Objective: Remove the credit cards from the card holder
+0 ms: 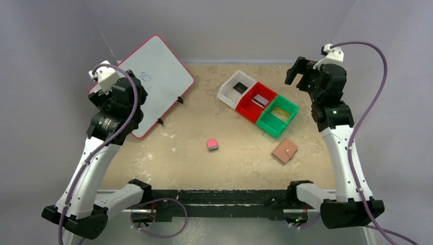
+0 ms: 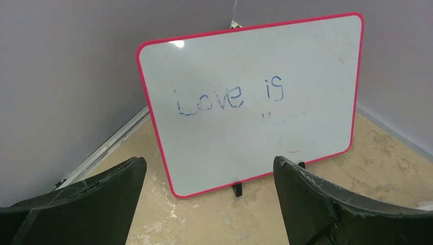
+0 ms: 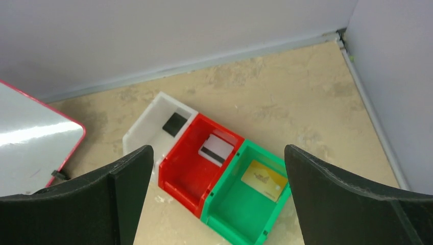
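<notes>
The card holder [image 1: 285, 150], a tan-brown leather wallet, lies folded shut on the table at the near right, with no gripper close to it. A black credit card [image 3: 174, 124] lies in the white bin [image 3: 140, 132]. A silver-grey card with a dark stripe [image 3: 216, 149] rests in the red bin [image 3: 184, 173], and a gold card [image 3: 264, 179] in the green bin [image 3: 240, 214]. My right gripper [image 3: 218, 148] hangs open and empty, high above the bins. My left gripper [image 2: 209, 166] is open and empty, facing the whiteboard.
A pink-framed whiteboard [image 2: 255, 92] reading "Love is" stands on small black feet at the far left. A pink-and-grey eraser [image 1: 212, 144] sits mid-table. The three bins form a diagonal row at the back right. Grey walls close the table's far side and both ends.
</notes>
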Tool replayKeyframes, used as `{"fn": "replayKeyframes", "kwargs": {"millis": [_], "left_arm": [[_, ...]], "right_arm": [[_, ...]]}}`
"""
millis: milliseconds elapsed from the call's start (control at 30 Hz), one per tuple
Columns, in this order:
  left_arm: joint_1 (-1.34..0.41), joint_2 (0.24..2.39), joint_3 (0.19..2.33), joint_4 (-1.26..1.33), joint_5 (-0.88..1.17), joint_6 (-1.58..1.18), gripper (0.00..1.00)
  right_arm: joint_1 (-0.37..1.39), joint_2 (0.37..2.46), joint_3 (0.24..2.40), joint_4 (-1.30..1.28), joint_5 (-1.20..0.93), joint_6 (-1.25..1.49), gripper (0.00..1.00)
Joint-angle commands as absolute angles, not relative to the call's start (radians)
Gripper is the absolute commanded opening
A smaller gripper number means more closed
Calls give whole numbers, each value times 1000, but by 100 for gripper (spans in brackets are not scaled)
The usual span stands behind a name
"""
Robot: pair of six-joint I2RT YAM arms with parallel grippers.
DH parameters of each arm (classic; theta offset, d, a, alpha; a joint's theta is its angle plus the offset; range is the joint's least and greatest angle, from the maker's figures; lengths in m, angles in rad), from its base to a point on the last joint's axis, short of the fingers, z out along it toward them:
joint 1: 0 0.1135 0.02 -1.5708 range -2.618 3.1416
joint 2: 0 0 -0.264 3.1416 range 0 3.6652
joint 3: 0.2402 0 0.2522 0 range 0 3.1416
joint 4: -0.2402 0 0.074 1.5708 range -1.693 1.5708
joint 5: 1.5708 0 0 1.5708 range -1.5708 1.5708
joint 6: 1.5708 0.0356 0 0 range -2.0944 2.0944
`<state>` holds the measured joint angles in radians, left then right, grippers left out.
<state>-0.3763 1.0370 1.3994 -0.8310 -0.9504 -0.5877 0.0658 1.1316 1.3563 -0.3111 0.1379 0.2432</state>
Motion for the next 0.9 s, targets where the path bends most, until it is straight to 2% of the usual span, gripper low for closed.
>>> {"fn": "replayKeyframes", "kwargs": {"millis": [0,300,533,700,867], "left_arm": [[-356,976,1331,-767,-950,-646,96],[-326,843,1165,-798,-921,-814,99],[-309,745,946,-574,-583,-796,99],[-309,944,939,-403,-244,-760,92],[-322,1253,1044,-273,-87,-705,92]], "right_arm": [[53,1044,1267,-286,102,298,100],[32,910,1084,-278,58,371,100],[22,852,983,-255,-2,416,100],[18,852,934,-229,-37,423,100],[17,890,934,-232,-67,418,100]]}}
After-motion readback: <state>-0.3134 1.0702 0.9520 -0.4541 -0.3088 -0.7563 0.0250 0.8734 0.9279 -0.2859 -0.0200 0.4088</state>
